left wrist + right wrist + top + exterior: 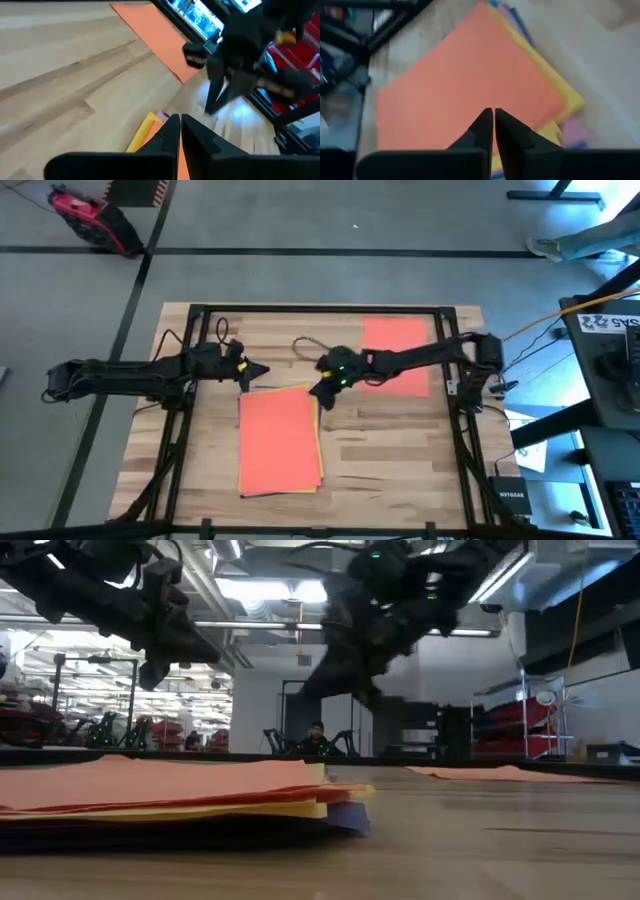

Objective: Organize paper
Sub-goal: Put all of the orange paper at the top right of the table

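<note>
- i have the left gripper (262,370) hanging just above the far left corner of the paper stack (280,442), fingers pressed together and holding nothing.
- the right gripper (318,392) hangs over the stack's far right corner, its fingers also pressed together and empty; in the low view both sit clear above the sheets.
- the stack lies mid-table with an orange-red sheet on top; yellow, pink and blue edges (570,117) stick out along one side, so it isn't squared.
- a single orange-red sheet (397,353) lies apart at the far right of the wooden table (400,460), under the right arm.
- my judgement: the step in hand is tidying the fanned edges.
- i'd lower each closed tip beside an edge, not on top, and nudge slowly inward from opposite sides so the top sheet doesn't skate or buckle.
</note>
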You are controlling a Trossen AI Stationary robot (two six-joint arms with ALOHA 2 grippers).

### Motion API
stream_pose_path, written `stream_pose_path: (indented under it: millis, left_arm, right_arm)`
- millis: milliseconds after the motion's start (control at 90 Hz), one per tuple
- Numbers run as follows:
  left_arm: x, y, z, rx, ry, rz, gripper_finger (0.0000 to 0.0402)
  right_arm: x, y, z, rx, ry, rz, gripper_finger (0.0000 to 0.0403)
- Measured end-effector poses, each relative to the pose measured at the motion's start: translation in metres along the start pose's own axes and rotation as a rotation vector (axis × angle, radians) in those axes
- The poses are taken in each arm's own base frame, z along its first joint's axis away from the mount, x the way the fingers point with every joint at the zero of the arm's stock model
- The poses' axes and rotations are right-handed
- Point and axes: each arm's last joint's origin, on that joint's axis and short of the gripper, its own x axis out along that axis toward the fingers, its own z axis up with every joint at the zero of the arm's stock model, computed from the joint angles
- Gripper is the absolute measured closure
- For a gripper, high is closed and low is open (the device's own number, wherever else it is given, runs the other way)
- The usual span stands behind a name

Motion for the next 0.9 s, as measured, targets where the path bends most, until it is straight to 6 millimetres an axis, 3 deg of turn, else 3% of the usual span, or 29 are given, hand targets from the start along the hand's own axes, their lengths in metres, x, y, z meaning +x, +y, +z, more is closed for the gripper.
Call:
stream_pose_path:
  millis: [222, 378, 900]
  left_arm:
    - [-0.007, -0.009, 0.012, -0.036, -0.124, -0.094, 0.0402]
    - [-0.013, -0.012, 0.016, -0.04, -0.16, -0.12, 0.0402]
    - [-0.015, -0.011, 0.015, -0.04, -0.151, -0.111, 0.0402]
  right_arm:
    - [0.049, -0.006, -0.001, -0.096, 0.137, -0.025, 0.0402]
    - [0.066, -0.015, -0.004, -0.079, 0.192, -0.028, 0.0402]
    - [0.056, -0.062, 0.014, 0.086, 0.132, -0.215, 0.0403]
